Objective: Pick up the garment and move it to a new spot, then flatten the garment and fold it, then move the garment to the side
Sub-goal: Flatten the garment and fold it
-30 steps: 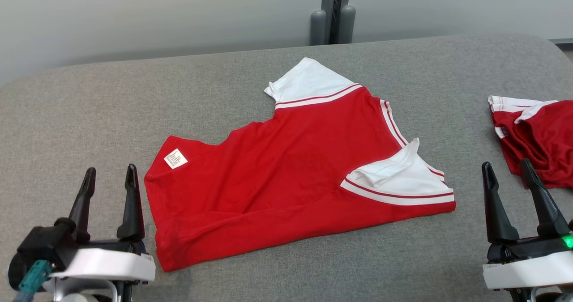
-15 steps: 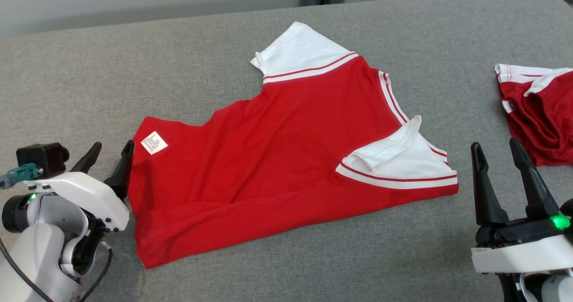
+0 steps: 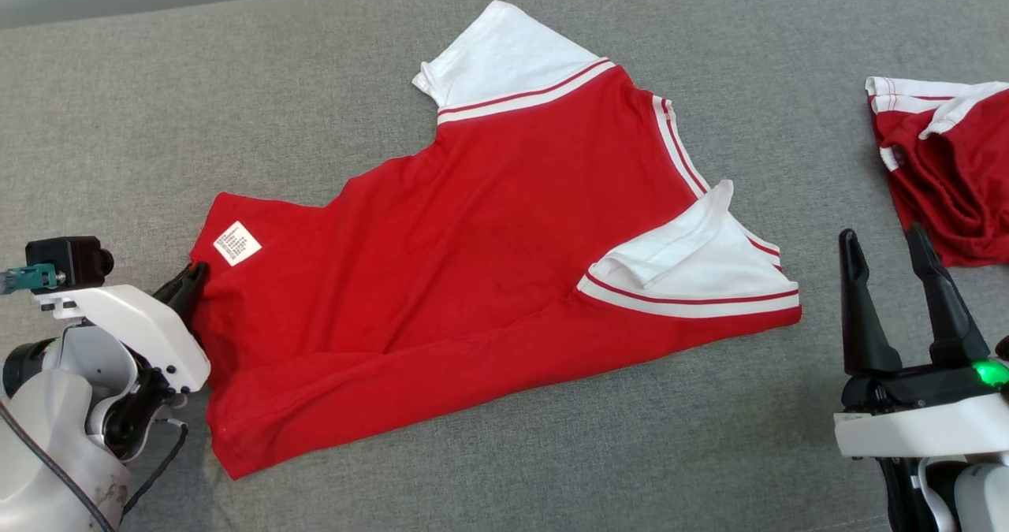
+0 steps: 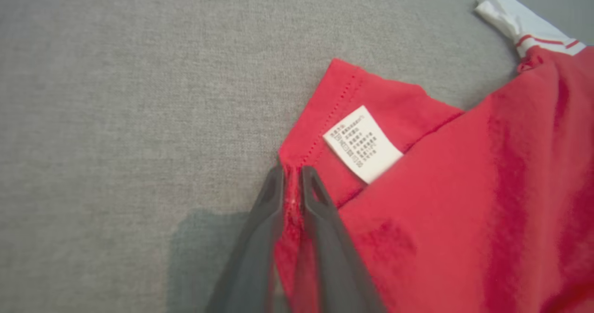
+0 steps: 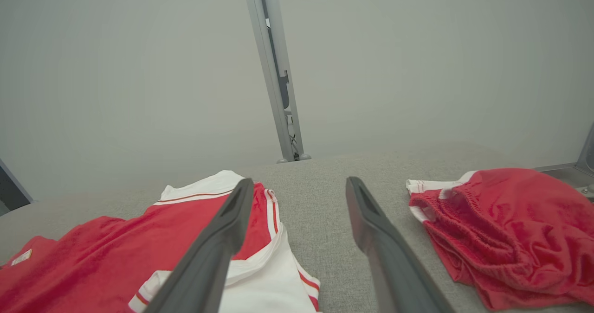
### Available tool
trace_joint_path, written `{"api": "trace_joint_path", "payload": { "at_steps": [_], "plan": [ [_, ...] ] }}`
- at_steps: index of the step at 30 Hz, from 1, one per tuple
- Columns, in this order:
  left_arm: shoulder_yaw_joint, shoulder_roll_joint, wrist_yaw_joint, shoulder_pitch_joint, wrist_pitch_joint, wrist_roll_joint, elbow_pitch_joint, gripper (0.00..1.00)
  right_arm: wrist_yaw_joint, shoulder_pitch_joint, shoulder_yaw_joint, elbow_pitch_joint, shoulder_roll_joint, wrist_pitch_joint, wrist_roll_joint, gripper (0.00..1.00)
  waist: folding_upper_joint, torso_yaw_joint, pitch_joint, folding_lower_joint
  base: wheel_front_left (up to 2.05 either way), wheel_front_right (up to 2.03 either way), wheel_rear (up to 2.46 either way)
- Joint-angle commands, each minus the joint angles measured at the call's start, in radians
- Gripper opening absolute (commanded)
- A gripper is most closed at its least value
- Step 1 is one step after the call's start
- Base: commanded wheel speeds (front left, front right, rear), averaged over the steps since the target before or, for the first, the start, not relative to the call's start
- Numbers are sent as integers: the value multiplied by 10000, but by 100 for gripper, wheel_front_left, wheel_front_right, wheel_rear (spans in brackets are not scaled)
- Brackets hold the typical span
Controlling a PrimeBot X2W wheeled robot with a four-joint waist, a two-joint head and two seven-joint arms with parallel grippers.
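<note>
Looking down, we see the red shirt (image 3: 473, 248) on the grey table (image 3: 236, 83), its edge nipped in our left pincer (image 3: 188, 280). Our right pincer (image 3: 883, 248) stands wide and empty near the white sleeve (image 3: 709, 280). The left wrist view shows cloth squeezed between the fingers (image 4: 260, 229) beside the label (image 4: 363, 143).

Light: bright, soft and even over the grey surface (image 3: 504, 453).
Shadows: a faint dark patch on that surface beside the left gripper (image 4: 292, 171); thin shade under the garment (image 3: 473, 264) hem.
Focus: head view crisp; left wrist view soft, label (image 4: 363, 143) print unreadable.
Edges: right wrist view leans the post (image 5: 274, 72).
</note>
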Motion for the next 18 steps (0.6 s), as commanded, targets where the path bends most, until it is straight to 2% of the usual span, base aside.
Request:
{"api": "trace_joint_path", "payload": {
  "at_steps": [1,9,14,18],
  "plan": [
    [-114,-130,-64,-63,-108,-123,121,0,0,-170,-72,15,-88,-61,64,100,-1,46,12,0,0,0,0],
    [172,-19,-141,-416,-1118,-704,-288,0,0,-745,-571,-57,-444,-64,220,100,-1,168,-35,0,0,0,0],
    [401,-34,-134,-371,-1623,-1153,-1074,0,-1,-2143,-1197,253,-1247,379,516,100,-1,303,-6,0,0,0,0],
    [388,-220,-135,-383,-1733,-1299,-1561,0,-1,-3213,-1254,760,-1728,816,713,100,-1,526,136,0,0,0,0]
  ]
}}
